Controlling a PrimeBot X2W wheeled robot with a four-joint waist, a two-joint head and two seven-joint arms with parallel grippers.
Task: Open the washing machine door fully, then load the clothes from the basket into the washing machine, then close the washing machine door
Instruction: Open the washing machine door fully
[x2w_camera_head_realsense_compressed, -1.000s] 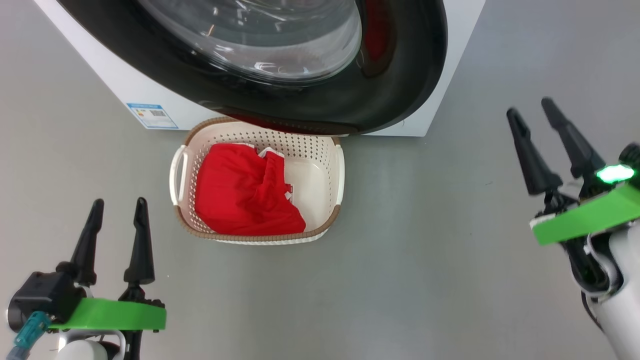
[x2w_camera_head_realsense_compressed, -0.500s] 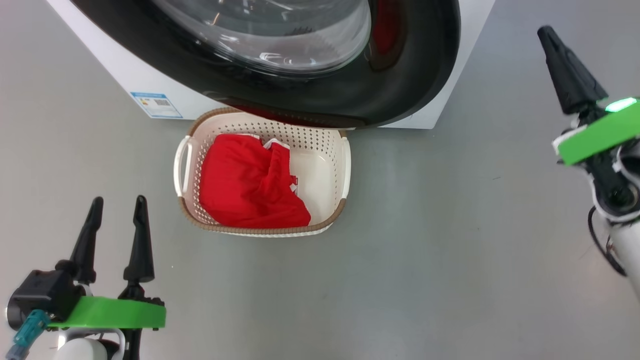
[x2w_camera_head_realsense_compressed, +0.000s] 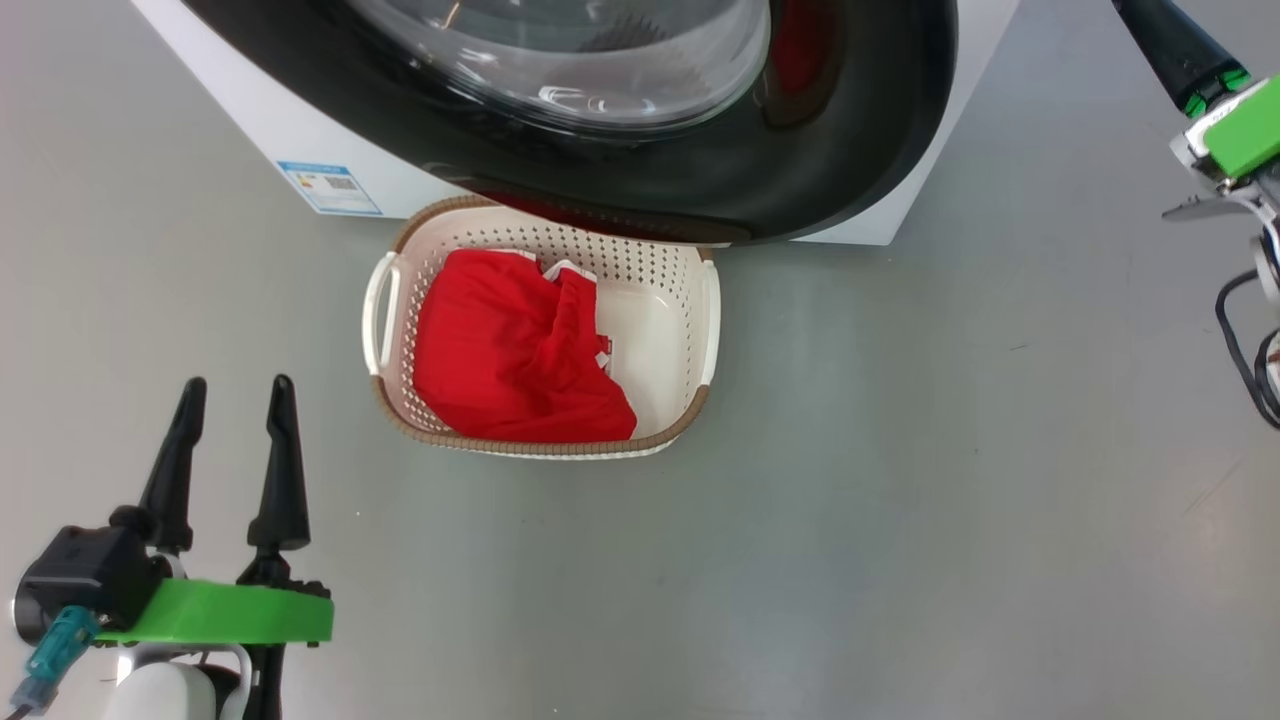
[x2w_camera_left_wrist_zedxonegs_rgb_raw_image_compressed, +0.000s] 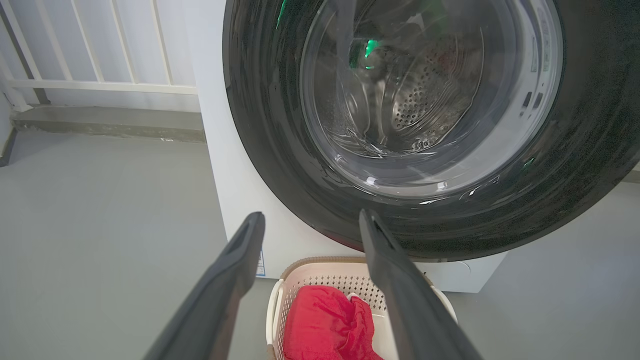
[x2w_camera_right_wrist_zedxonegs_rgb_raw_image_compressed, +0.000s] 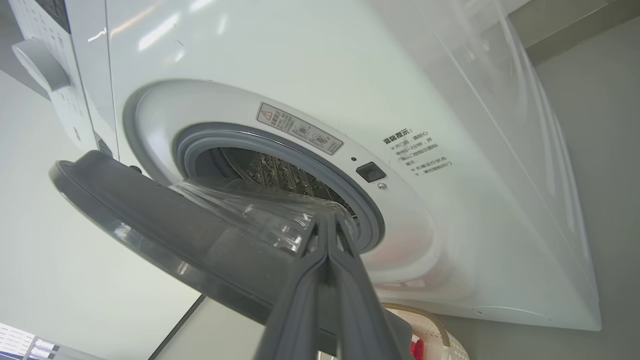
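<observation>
Top of the head view: washer (x2w_camera_head_realsense_compressed: 250, 120), door (x2w_camera_head_realsense_compressed: 850, 150) ajar, overhanging the far rim of the basket (x2w_camera_head_realsense_compressed: 545, 447) on the floor. Clothes (x2w_camera_head_realsense_compressed: 510, 370) lie inside the basket, not yet loaded.

Lower left: left tool (x2w_camera_head_realsense_compressed: 238, 384), fingers spread, empty.

Right wrist view: right tool (x2w_camera_right_wrist_zedxonegs_rgb_raw_image_compressed: 326, 220), fingers pressed together, empty, tips at the door's inner glass, contact unclear.

Step in hand: opening the door fully. The next move likely calls for an outward push on its inner face.

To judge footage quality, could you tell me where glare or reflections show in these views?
Head view: white highlights and red reflections on the washing machine door. Left wrist view: green glints in the door glass. Right wrist view: streaky glare across the washing machine.
</observation>
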